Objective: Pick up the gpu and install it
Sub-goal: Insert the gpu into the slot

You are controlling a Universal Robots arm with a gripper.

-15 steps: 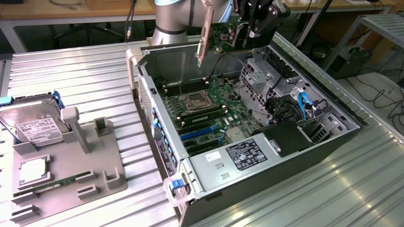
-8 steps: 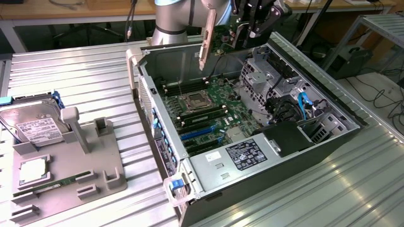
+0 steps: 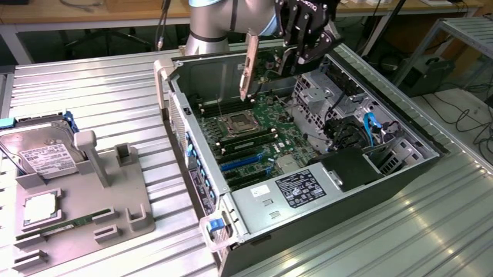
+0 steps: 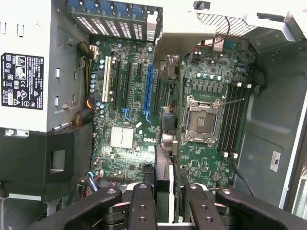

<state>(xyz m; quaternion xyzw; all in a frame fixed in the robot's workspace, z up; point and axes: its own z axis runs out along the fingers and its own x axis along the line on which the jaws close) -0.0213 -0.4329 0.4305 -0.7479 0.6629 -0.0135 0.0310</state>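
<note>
My hand pinches the gpu edge-on above the open computer case. It seems light, stiff and fragile; I judge its bare top edge the safest grip.
</note>
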